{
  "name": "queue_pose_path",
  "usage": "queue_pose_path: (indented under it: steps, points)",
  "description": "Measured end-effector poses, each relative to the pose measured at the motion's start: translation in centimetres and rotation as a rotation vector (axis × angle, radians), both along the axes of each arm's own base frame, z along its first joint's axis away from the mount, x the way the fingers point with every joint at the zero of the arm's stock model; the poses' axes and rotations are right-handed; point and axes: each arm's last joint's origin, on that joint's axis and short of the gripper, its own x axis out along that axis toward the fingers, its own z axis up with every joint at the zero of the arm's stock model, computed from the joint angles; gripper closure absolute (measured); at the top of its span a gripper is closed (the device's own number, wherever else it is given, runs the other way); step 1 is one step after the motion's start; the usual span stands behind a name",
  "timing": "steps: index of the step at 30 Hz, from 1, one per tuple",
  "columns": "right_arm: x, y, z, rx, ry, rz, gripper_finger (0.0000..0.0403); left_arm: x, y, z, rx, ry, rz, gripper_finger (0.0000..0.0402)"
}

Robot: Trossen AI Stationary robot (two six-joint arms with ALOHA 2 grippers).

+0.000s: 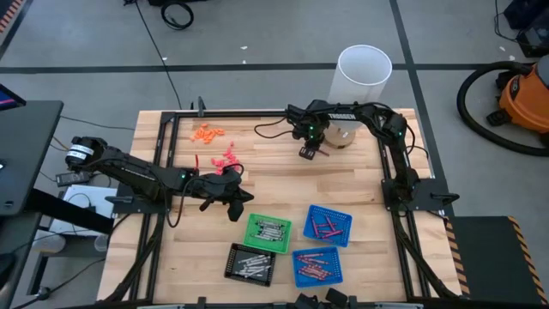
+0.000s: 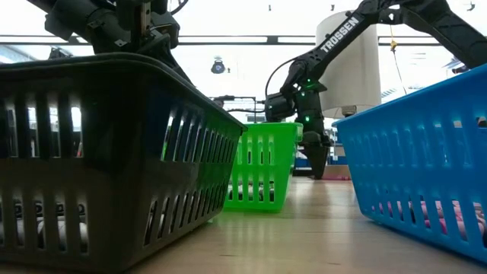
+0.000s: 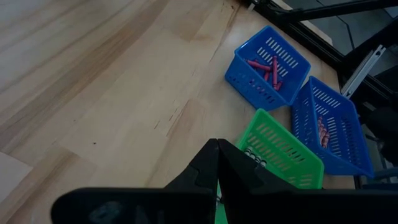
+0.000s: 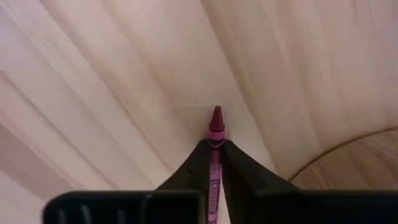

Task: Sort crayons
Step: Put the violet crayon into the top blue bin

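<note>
A: Logging layout, biggest first. Wooden table (image 1: pixel 257 172); white bucket (image 1: pixel 364 72) on its far side, right of centre. Four small baskets near the front edge: green basket (image 1: pixel 268 232), black basket (image 1: pixel 250 263), far blue basket (image 1: pixel 328 225), near blue basket (image 1: pixel 316 266).

B: Arms?

A: Right gripper (image 4: pixel 215 163) at the far side of the table, just left of the bucket's foot, pointing down at the wood. Jaws pinched on a maroon crayon (image 4: pixel 215 134); its tip pokes out past the fingertips (image 4: pixel 194 162). Left gripper (image 3: pixel 217 163) mid-table, left of the green basket, fingers pressed together with nothing between them.

B: Other crayons?

A: Grey crayons (image 1: pixel 271 229) in the green and black baskets; red crayons (image 3: pixel 266 67) in both blue ones. Overhead detail is coarse, so exact shades are probably, not certainly, as noted.

B: Loose bits?

A: Orange bits (image 1: pixel 207 133) and coral-pink bits (image 1: pixel 226 160) on the far-left wood.
</note>
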Motion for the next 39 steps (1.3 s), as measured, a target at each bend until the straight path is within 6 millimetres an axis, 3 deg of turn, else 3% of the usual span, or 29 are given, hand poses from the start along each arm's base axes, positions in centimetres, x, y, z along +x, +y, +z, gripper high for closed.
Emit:
queue_pose_path:
  steps: [3, 16, 24, 39]
  points:
    - [0.0, 0.0, 0.0, 0.007, -0.001, -0.004, 0.0385, 0.0, 0.0, 0.0, 0.001, 0.001, 0.0, 0.0386]
    - [0.2, 0.3, 0.0, 0.025, -0.002, -0.038, 0.0377, 0.0, 0.0, 0.0, -0.001, 0.0, -0.001, 0.0386]
    - [1.3, 0.7, 1.2, 0.076, -0.051, -0.058, 0.0377, 0.0, 0.0, 0.0, -0.004, 0.001, 0.001, 0.0384]
    - [3.0, 3.7, 1.8, 0.233, -0.095, -0.198, 0.0377, 0.0, -0.2, 0.0, -0.01, 0.002, -0.009, 0.0303]
